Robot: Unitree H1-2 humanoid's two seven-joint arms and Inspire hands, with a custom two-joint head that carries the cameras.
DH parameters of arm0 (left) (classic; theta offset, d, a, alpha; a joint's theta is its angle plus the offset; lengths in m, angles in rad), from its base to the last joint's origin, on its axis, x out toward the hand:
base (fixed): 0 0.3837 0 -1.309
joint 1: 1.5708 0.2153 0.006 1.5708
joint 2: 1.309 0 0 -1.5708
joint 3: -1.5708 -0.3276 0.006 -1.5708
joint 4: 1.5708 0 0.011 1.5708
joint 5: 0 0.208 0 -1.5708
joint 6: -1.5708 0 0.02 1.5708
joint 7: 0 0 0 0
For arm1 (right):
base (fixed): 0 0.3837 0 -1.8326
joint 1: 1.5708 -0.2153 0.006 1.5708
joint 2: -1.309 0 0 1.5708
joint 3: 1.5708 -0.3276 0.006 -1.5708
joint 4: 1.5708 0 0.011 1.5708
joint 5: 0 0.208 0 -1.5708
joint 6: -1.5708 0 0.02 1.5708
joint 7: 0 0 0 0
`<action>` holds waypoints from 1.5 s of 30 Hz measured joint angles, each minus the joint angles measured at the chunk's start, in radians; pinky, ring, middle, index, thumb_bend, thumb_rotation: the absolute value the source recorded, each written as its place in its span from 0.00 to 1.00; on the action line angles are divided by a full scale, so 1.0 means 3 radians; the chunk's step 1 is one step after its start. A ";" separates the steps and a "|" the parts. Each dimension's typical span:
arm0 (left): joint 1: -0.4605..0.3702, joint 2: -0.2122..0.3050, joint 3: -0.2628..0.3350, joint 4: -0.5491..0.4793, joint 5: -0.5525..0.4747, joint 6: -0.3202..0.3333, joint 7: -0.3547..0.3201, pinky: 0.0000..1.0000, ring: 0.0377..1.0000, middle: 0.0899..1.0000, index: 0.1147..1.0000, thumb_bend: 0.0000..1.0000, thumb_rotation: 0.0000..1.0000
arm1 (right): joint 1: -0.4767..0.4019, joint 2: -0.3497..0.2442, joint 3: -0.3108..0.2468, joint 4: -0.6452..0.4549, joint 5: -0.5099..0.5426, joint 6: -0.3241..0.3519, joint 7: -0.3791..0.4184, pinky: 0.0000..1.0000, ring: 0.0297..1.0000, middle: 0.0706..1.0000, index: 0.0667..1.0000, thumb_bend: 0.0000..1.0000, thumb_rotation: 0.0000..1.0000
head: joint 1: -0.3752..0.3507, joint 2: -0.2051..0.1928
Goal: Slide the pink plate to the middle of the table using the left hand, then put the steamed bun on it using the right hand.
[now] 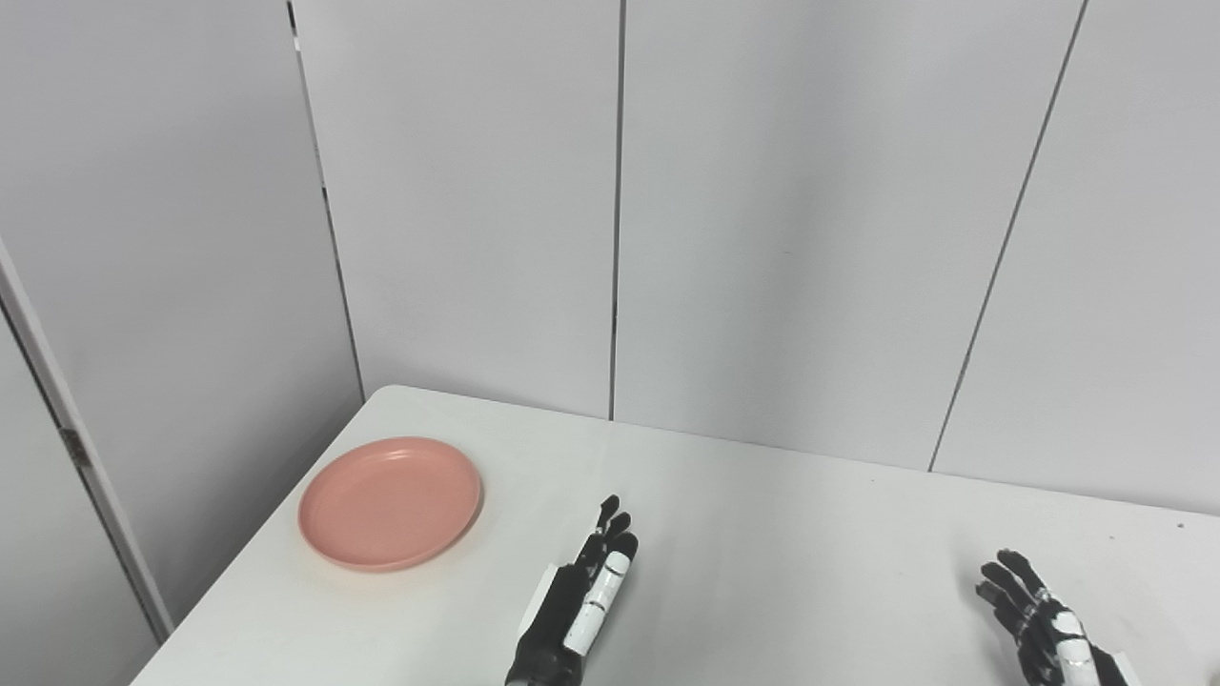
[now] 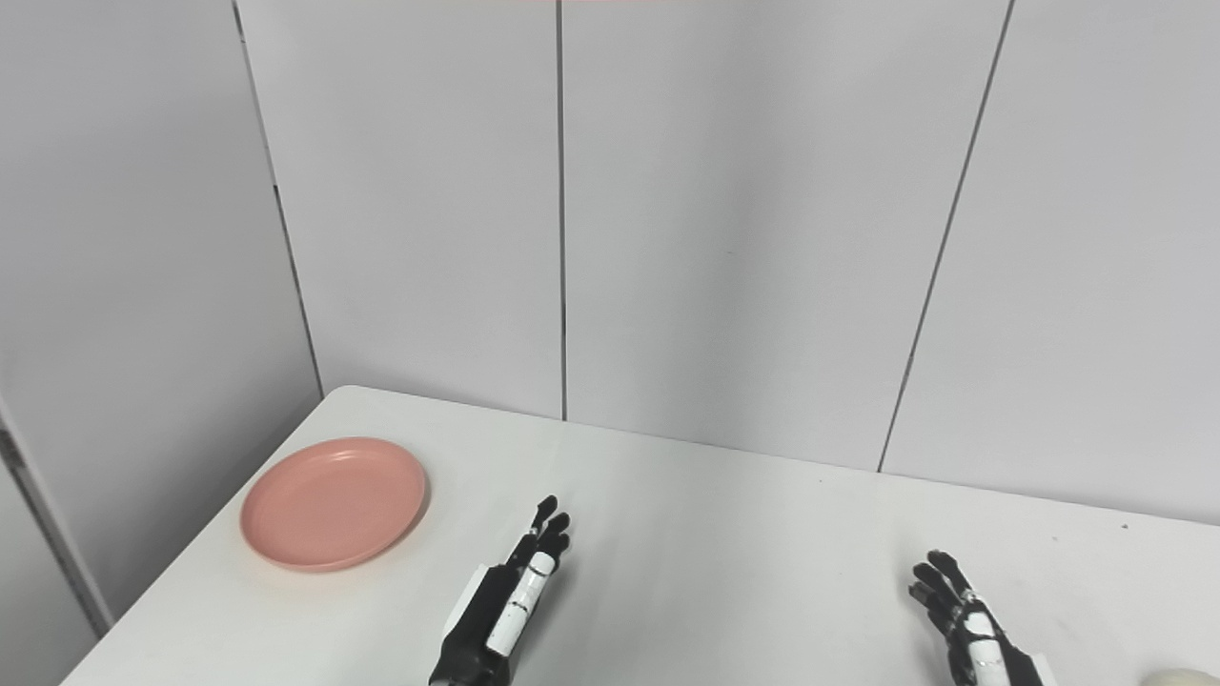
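White table (image 1: 762,534), grey panelled wall (image 1: 762,238), pink plate (image 1: 391,502) near left corner

The plate (image 1: 391,503) is a plain salmon pink on the white table (image 1: 762,534). Both hands, left (image 1: 577,610) and right (image 1: 1044,629), are black with white segments. Right of the plate, a cream-white bun (image 2: 1182,677) peeks in. Pale grey wall panels (image 1: 791,210) show dark seams.

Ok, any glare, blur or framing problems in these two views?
Left eye view: even light, sharp, pink plate casts only a faint shadow. Right eye view: equally sharp, steamed bun cropped at the bottom edge; each robot hand, left and right, in focus.
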 measured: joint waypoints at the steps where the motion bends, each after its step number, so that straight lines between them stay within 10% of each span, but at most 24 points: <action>1: 0.0005 -0.0011 0.0002 -0.0043 -0.0027 0.0011 -0.0002 1.00 0.98 0.97 1.00 0.63 0.93 | 0.0002 0.0000 0.0000 -0.0011 0.0002 0.0009 0.0000 0.99 0.90 0.90 0.91 0.77 1.00 | 0.0005 0.0010; 10: -0.0223 0.0031 0.0346 -0.0680 -0.0208 0.0142 0.0018 0.97 0.92 0.88 0.99 0.78 0.90 | 0.0079 -0.0003 0.0001 -0.0125 0.0002 0.0146 -0.0008 0.99 0.90 0.89 0.91 0.77 1.00 | 0.0020 0.0041; 23: -0.0739 0.0626 0.1048 -0.0862 -0.0431 0.0385 0.0168 0.87 0.85 0.83 0.82 0.82 0.94 | 0.0094 -0.0005 0.0006 -0.0155 0.0001 0.0149 -0.0012 0.99 0.90 0.89 0.90 0.77 1.00 | 0.0010 0.0056; 45: -0.0916 0.1482 0.1694 0.0560 -0.0649 -0.0004 0.0269 0.79 0.78 0.79 0.76 0.90 0.93 | 0.0110 -0.0018 0.0003 -0.0167 0.0005 0.0149 -0.0012 0.96 0.89 0.88 0.89 0.80 0.99 | 0.0041 0.0092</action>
